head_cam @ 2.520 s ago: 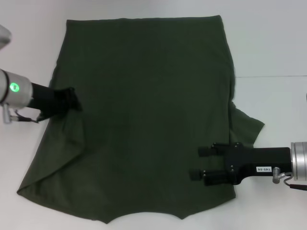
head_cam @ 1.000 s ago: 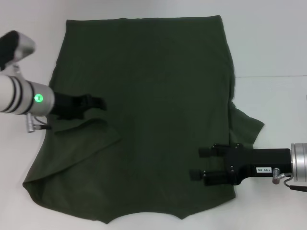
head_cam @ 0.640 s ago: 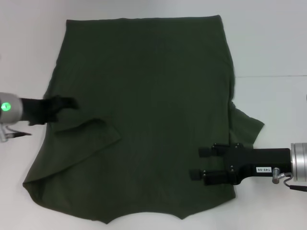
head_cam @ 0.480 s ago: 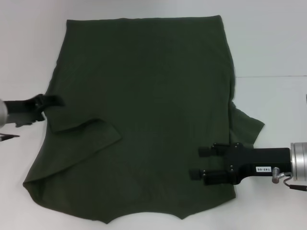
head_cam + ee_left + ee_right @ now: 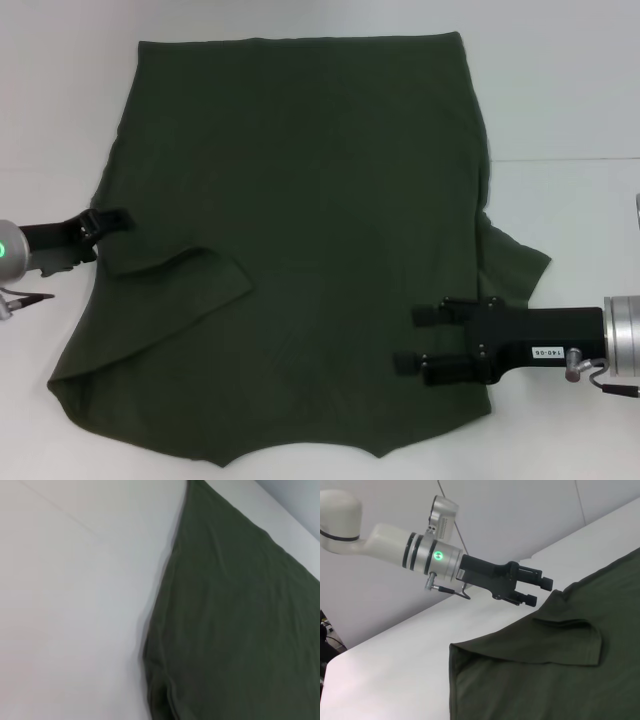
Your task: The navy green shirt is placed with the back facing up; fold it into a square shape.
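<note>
The navy green shirt (image 5: 320,220) lies spread flat on the white table, plain side up, and also fills part of the left wrist view (image 5: 240,620). Its left sleeve (image 5: 185,275) is folded inward onto the body, seen in the right wrist view as a flap (image 5: 570,640). My left gripper (image 5: 108,236) is open at the shirt's left edge, just beside the folded sleeve, holding nothing; the right wrist view shows it (image 5: 540,591) with its fingers apart. My right gripper (image 5: 418,340) is open above the shirt's lower right part. The right sleeve (image 5: 515,260) sticks out sideways.
The white table (image 5: 560,80) surrounds the shirt, with bare surface on both sides and a seam line (image 5: 570,159) on the right. In the left wrist view only table (image 5: 70,605) and shirt edge appear.
My left gripper carried the left sleeve inward over the shirt, let it go and drew back to the shirt's left edge. The sleeve now lies folded. The right arm has not moved.
</note>
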You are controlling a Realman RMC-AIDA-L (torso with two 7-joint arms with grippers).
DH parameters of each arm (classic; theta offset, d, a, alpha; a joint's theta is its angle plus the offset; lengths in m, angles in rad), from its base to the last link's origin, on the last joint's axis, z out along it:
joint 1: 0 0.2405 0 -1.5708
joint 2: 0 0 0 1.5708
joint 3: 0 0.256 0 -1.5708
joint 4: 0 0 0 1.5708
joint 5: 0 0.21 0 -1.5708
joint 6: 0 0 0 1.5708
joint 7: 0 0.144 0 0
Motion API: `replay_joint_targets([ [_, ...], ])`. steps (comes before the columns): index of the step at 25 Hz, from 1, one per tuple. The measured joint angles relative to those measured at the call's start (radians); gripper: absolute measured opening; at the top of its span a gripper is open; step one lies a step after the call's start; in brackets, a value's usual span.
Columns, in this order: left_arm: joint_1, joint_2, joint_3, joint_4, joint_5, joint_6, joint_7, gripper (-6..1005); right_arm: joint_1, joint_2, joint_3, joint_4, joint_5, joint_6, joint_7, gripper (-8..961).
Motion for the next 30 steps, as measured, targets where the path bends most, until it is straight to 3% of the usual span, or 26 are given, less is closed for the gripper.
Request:
replay_joint_targets([
  [30, -0.047, -0.014, 0.0, -0.072, -0.003, -0.077, 0.041, 802, -0.008, 0.003, 0.003, 0.0, 0.0, 0.001, -0.008, 917],
])
